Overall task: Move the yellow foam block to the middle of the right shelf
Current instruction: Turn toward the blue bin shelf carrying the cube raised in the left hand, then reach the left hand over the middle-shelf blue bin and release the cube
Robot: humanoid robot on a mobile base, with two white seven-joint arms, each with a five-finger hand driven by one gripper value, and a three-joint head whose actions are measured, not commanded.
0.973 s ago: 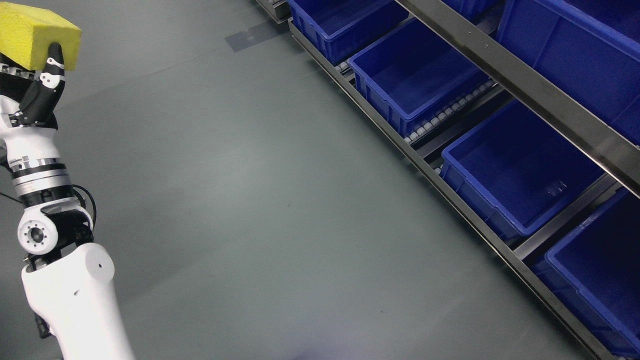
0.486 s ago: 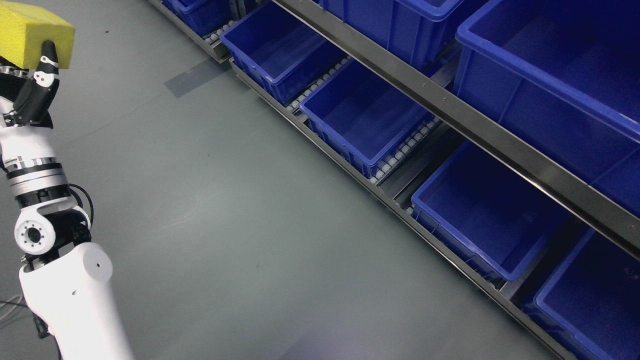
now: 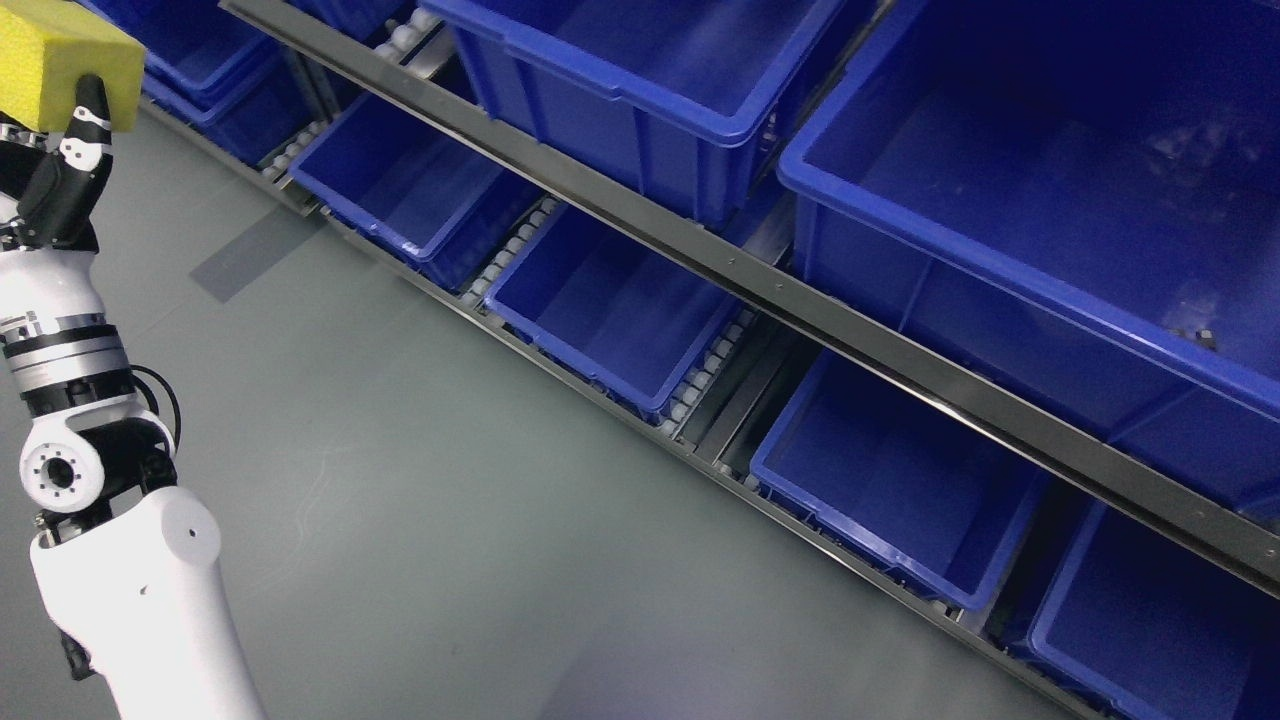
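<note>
At the top left corner of the head view, my left hand [image 3: 50, 160] is shut on the yellow foam block [image 3: 60, 55], with one black finger [image 3: 85, 115] pressed up its front face. The white left arm rises from the bottom left edge. The block hangs over the grey floor, left of the shelf [image 3: 840, 330]. My right hand is out of sight.
A metal shelf rack with roller tracks runs diagonally from top left to bottom right. Its lower level holds several open blue bins [image 3: 610, 300], and larger blue bins [image 3: 1050, 170] sit on the level above. Grey floor [image 3: 420, 540] fills the lower left.
The whole picture has shifted, so the camera moved: the shelf now fills more of the view and an upper level shows. The left hand still holds the block at the top left.
</note>
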